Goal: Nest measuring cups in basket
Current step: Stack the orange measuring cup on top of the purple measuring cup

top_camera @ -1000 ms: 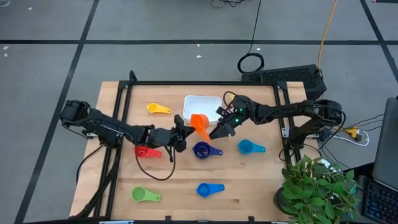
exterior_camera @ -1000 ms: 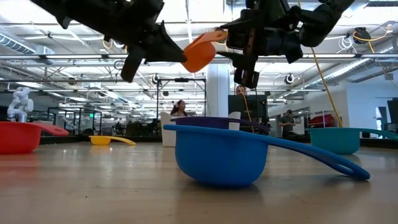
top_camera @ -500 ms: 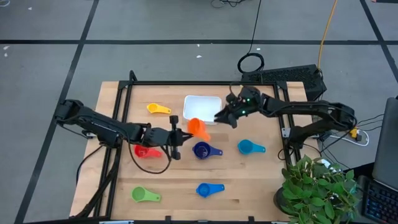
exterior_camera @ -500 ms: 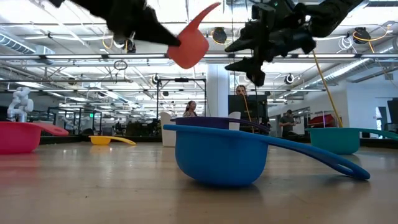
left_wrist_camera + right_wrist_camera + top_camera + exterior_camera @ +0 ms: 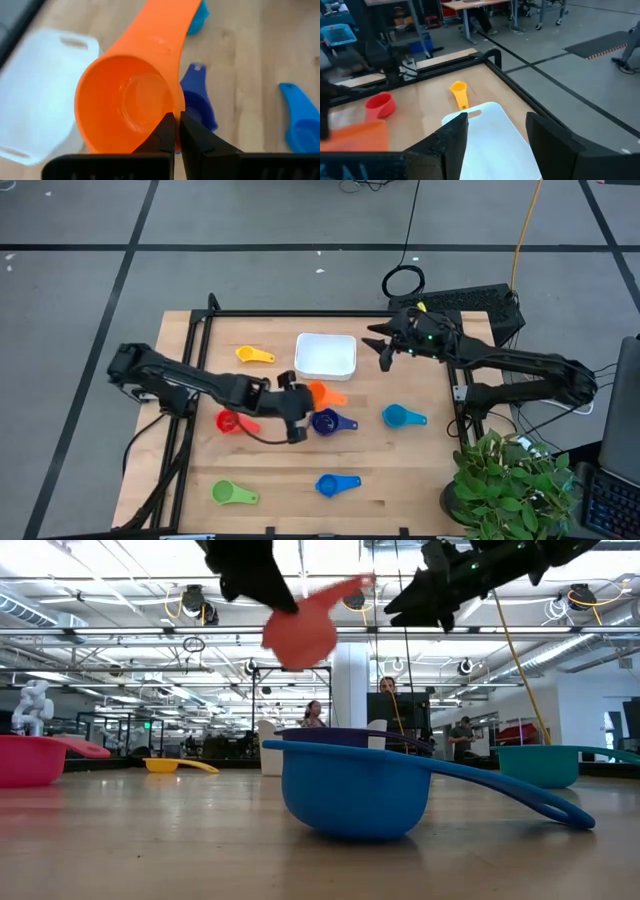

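Observation:
My left gripper [image 5: 304,399] is shut on the orange measuring cup [image 5: 322,392] and holds it above the table, just near of the white basket [image 5: 326,355] and beside the navy cup [image 5: 326,421]. My right gripper [image 5: 381,347] hangs open and empty in the air off the basket's right side. The yellow [image 5: 253,355], red [image 5: 228,422], teal [image 5: 400,417], blue [image 5: 335,484] and green [image 5: 232,493] cups rest on their bowls on the wood. The basket [image 5: 492,132] shows nothing inside. My left gripper pinches the wall of the orange cup's bowl at its rim [image 5: 175,112], one finger inside the bowl and one outside. The fingers slant down from the table's left. The cup is lifted clear and tilted, with its handle [image 5: 167,30] pointing away from the gripper.
A black frame rail [image 5: 320,314] runs along the table's far edge and down both sides. A potted plant [image 5: 510,480] stands off the near right corner. Bare wood lies between the navy and blue cups.
My right gripper has drawn away from the orange cup, up and toward the table's far right, levelling out. My left gripper has rolled its wrist. The cup has turned with it and come from over the basket's near edge toward the navy cup.

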Controlling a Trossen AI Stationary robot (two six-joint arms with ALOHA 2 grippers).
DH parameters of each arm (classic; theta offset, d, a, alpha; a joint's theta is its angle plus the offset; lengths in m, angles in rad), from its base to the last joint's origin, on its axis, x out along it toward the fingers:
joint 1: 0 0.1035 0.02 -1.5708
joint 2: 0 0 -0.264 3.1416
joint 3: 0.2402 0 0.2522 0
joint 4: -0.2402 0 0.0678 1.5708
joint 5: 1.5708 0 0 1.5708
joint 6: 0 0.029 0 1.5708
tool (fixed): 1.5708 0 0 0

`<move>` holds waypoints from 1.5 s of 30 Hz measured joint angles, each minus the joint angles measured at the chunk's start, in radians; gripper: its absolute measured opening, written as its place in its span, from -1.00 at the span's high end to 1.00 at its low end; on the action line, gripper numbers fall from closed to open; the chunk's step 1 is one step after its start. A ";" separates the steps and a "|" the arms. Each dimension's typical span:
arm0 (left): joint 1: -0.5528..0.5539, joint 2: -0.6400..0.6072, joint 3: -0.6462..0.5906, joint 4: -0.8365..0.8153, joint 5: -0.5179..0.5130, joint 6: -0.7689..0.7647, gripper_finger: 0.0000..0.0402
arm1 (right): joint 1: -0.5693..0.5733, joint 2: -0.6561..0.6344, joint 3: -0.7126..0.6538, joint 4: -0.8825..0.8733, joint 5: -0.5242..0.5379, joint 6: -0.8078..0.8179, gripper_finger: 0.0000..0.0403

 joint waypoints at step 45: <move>-0.069 0.241 0.100 0.025 -0.029 -0.202 0.69 | 0.001 -0.030 0.000 -0.098 0.000 0.011 0.04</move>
